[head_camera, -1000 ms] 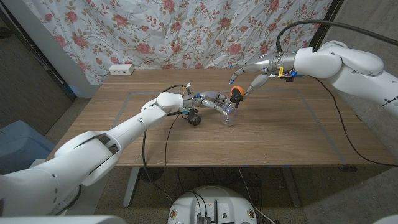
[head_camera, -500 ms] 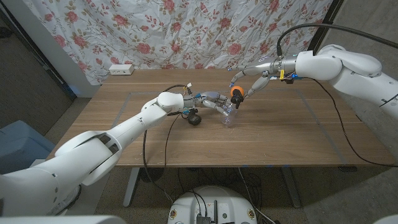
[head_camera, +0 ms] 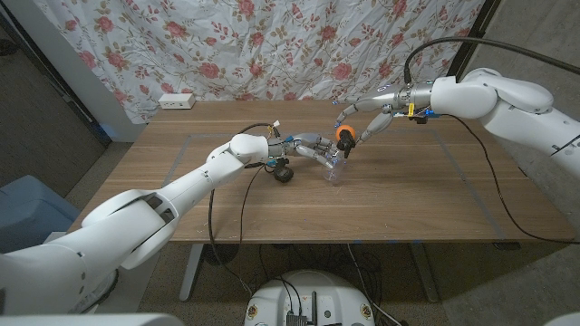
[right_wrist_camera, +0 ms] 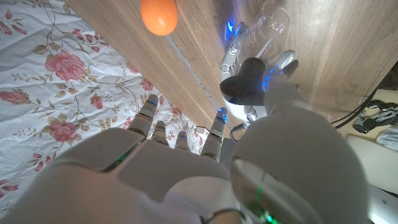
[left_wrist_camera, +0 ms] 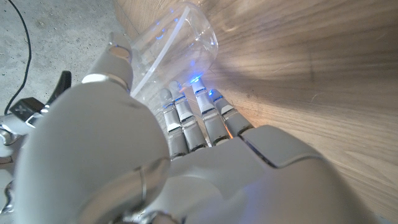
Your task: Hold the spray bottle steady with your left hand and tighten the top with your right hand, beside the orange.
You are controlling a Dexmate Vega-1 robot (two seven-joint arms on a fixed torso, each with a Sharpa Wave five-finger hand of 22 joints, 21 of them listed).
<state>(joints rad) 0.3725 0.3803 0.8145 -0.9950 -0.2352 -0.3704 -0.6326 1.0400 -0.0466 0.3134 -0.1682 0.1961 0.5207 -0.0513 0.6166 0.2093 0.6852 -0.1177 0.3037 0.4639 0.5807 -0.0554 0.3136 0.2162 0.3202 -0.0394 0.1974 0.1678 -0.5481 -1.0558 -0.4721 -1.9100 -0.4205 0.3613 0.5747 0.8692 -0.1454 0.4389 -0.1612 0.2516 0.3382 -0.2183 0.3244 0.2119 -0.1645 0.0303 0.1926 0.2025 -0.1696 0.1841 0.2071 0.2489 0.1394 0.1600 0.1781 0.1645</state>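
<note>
Head view, over a wooden table [head_camera: 272, 204]: the robot's left hand [head_camera: 313, 148] reaches in from the left and wraps its fingers around a clear spray bottle [head_camera: 334, 169] standing near the table's middle. The right hand [head_camera: 362, 116] comes in from the right and hangs just above the bottle — its fingers spread, its thumb at the black top [right_wrist_camera: 245, 79]. The orange [head_camera: 343, 134] sits just behind the bottle, close to both hands.

From the left wrist camera, the left hand's fingers [left_wrist_camera: 205, 118] press against the bottle's transparent wall, with the dip tube visible inside. From the right wrist camera, the thumb lies against the black spray head, while the other fingers [right_wrist_camera: 149, 115] stand apart from it; the hand is open and does not grip the top.

Behind the table hangs a flowered curtain [head_camera: 254, 45], and a white power strip [head_camera: 177, 100] lies at the table's far-left edge — well apart from the bottle.
</note>
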